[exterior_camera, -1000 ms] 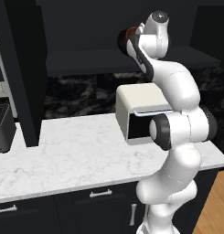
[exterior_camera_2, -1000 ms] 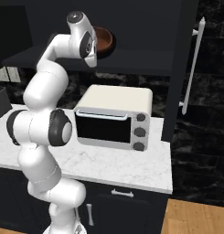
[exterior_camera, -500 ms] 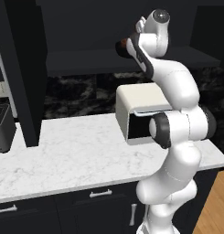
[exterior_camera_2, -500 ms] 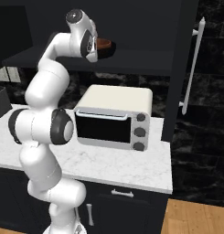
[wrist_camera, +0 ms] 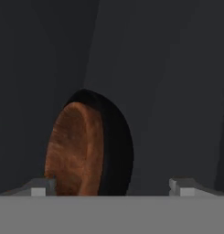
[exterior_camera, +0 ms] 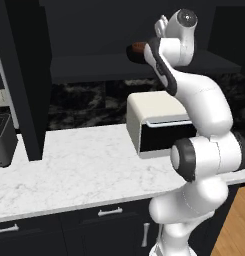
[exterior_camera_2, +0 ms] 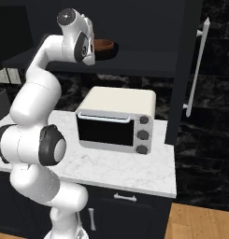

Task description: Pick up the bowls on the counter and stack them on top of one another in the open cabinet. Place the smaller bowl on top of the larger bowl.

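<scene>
Two bowls sit nested on the shelf of the open cabinet (exterior_camera: 94, 67): one smaller bowl (wrist_camera: 74, 151), reddish-brown and wood-toned, rests inside one larger bowl (wrist_camera: 115, 146), glossy black, whose dark rim wraps around the brown one in the hand view. In the right base view the brown bowl's rim (exterior_camera_2: 104, 45) shows above the black bowl (exterior_camera_2: 108, 52), both on the cabinet shelf just beside the robot's hand. In the left base view a sliver of the brown bowl (exterior_camera: 138, 47) peeks out just left of the arm's wrist, with the black one (exterior_camera: 132, 54) beneath it.

One gripper (wrist_camera: 112, 186) faces the stack. Its two fingertips (wrist_camera: 40, 186) stand wide apart at the bottom of the hand view, one to either side of the bowls, and nothing is clamped between them; the jaws are spread to nearly their full width and hold nothing.

One cream toaster oven (exterior_camera_2: 117, 119) with a dark glass door and three round knobs stands on the counter (exterior_camera: 79, 167), directly below the cabinet shelf that carries the bowls. The counter is white marble with grey veins, over dark drawers; three silver handles (exterior_camera: 110, 212) show in the left base view. One long vertical silver handle (exterior_camera_2: 196, 67) runs down the tall dark door to the right of the toaster oven.
</scene>
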